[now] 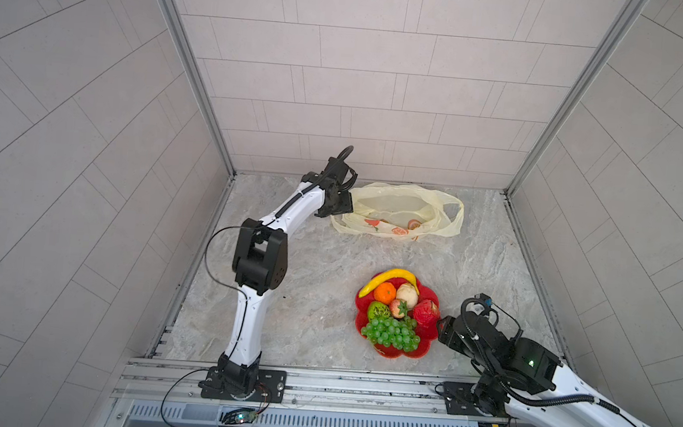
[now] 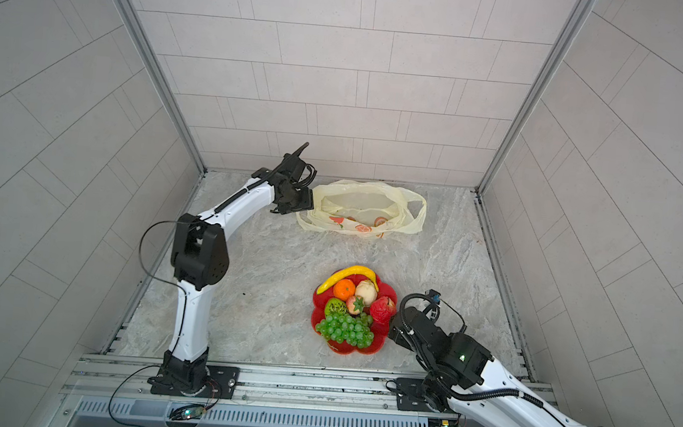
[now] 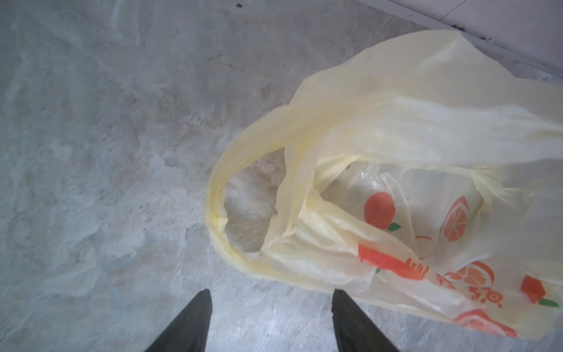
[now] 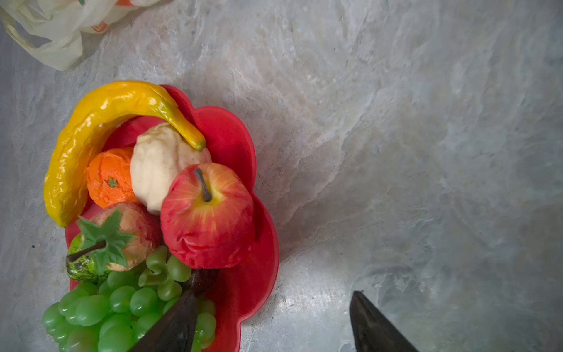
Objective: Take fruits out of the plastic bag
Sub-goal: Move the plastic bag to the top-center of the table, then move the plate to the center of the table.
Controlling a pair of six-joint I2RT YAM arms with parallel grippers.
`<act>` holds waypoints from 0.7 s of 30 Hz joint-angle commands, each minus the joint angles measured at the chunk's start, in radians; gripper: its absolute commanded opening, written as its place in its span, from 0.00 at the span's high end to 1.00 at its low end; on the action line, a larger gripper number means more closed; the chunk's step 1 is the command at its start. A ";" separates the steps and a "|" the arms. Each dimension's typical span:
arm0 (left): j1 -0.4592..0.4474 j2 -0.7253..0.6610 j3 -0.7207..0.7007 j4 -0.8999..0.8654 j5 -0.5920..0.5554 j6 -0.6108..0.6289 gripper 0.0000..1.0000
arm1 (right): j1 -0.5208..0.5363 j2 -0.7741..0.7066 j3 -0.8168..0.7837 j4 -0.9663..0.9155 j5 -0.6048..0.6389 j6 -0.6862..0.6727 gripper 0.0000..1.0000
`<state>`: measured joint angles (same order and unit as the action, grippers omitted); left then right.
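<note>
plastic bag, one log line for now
plastic bag: no fruit visible inside | fruits: on red plate | left pincer: open, beside bag | right pincer: open, at plate edge

Red flower plate on marble table

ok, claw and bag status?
Left claw open beside thin pale-yellow plastic bag. Right claw open at red flower-shaped plate. Glossy toy fruits piled on it; bag looks empty. Nothing blocking.

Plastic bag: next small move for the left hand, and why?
Probably pull the left hand back from the plastic bag: it hangs open and empty by a handle loop, the bag lies slack showing only flat prints, and the fruits sit on the red plate.
</note>
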<state>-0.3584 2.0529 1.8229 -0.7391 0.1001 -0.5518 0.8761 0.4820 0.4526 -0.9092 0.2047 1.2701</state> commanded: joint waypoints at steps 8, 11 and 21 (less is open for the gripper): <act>0.003 -0.526 -0.622 0.254 -0.201 -0.122 0.29 | -0.001 -0.057 -0.159 0.203 -0.148 0.193 0.28; 0.004 -0.608 -0.738 0.297 -0.218 -0.124 0.29 | -0.002 -0.070 -0.190 0.243 -0.159 0.223 0.33; 0.013 -0.782 -0.926 0.311 -0.330 -0.107 0.29 | -0.002 -0.110 -0.297 0.377 -0.161 0.354 0.64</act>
<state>-0.3534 1.3029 0.9131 -0.4530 -0.1673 -0.6651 0.8761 0.3843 0.1627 -0.5713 0.0254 1.5280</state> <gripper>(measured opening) 0.713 0.380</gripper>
